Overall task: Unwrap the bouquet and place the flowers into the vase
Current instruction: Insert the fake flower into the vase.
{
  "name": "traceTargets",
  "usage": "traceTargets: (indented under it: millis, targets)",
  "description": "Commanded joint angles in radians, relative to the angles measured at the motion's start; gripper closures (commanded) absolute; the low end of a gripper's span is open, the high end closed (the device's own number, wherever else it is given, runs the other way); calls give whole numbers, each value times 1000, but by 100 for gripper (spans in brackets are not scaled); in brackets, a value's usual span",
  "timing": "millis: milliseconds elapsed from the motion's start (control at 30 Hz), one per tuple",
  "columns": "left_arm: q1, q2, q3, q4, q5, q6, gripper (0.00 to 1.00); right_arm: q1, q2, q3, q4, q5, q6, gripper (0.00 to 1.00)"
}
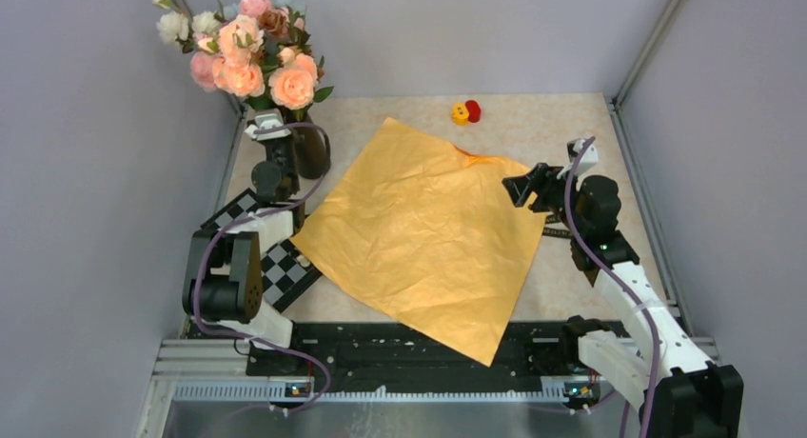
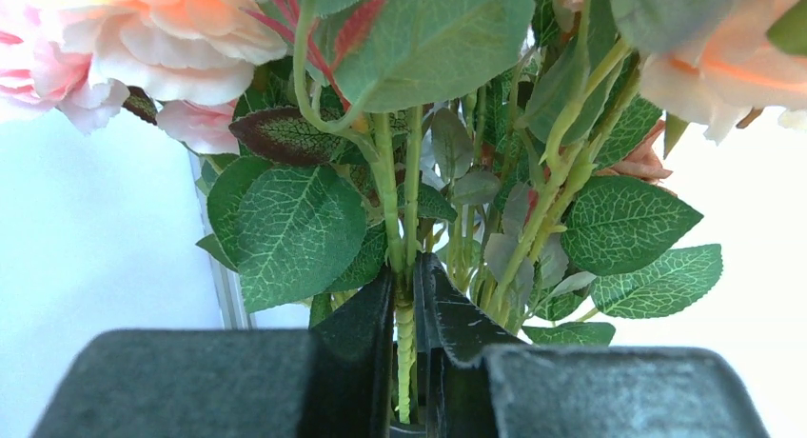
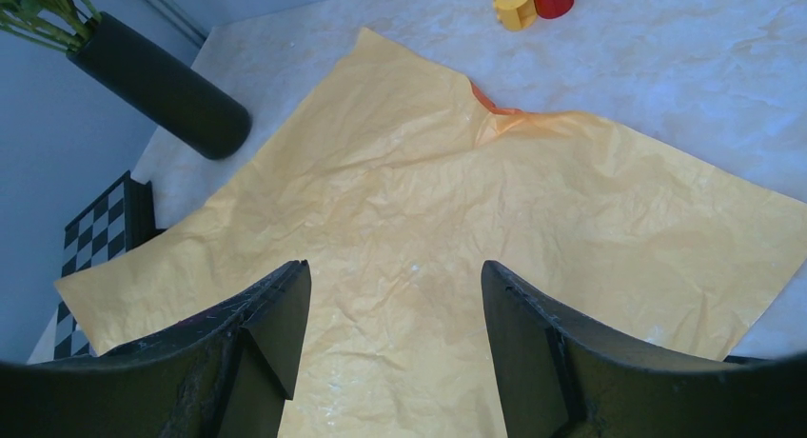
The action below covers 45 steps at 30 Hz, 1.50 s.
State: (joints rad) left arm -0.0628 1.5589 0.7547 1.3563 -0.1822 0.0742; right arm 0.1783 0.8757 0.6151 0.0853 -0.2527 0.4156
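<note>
Lying spread and empty beside the vase (image 1: 309, 150), on its right, the orange paper (image 1: 423, 233) is the biggest thing on the table; its nearest corner comes close to the vase's foot. The unwrapping looks done.

Above the vase stand the flowers (image 1: 252, 52), a wide, heavy-looking head of pink and peach roses, with their green stems running down into its mouth. The vase itself is tall and narrow, at the far left of the table, so the load looks top-heavy. The likeliest trouble is the vase rocking or toppling when the stems are let go, or as the arm backs away. Leaves crowd the fingers, so a pull-out could also snag one and drag a stem back up.

Directly over the vase's mouth, the left gripper (image 2: 404, 281) is nearly closed, pinching a thin green stem (image 2: 406, 343) between its pads. The right gripper (image 3: 395, 295) hangs well to the right of the vase, over the paper's far edge, its jaws wide apart and holding nothing.

Well to the right of the vase, and farther back, sit two small objects (image 1: 466, 111), one yellow and one red.
</note>
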Motion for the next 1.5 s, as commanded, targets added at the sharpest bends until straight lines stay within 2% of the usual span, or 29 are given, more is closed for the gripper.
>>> traceTargets:
  millis: [0, 167, 567, 900, 1033, 1467]
  targets:
    - [-5, -4, -13, 1, -10, 3, 100, -16, 1, 0, 50, -15, 8, 33]
    - [-5, -63, -1, -76, 5, -22, 99, -17, -2, 0, 51, -20, 10, 33]
    - [-5, -161, -29, -92, -22, -38, 78, -19, -6, 0, 43, -22, 12, 33]
    - [-5, -195, -25, -114, 3, -40, 68, -20, -10, 0, 34, -23, 12, 33]
    - [-5, -195, -23, -112, -1, -41, 82, -19, -10, -1, 36, -24, 13, 33]
    - [-3, -111, -21, -115, 4, -39, 99, -20, -8, -3, 31, -26, 17, 33]
